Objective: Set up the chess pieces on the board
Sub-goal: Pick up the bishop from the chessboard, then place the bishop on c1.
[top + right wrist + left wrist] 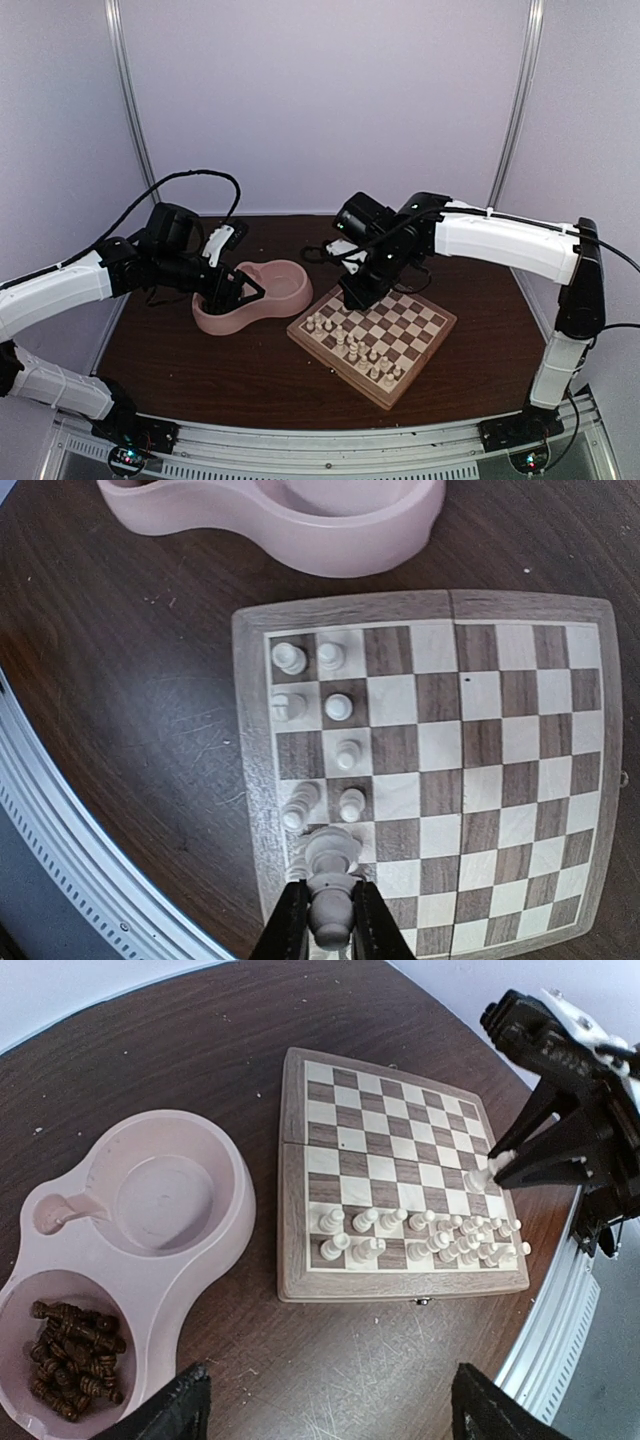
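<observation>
White pieces [352, 350] fill most of the two near rows of the board [425, 325]. Your right hand [328, 925] is clamped on one white piece [331, 865] above them; crowded neighbours may obstruct placement. The far rows are bare. The dark pieces [72, 1360] lie in the dish [235, 1195] beside the board, with your left hand [232, 293] over it, fingers apart.

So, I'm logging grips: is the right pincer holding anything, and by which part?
A white piece, pinched near its top by the right pincer.
</observation>
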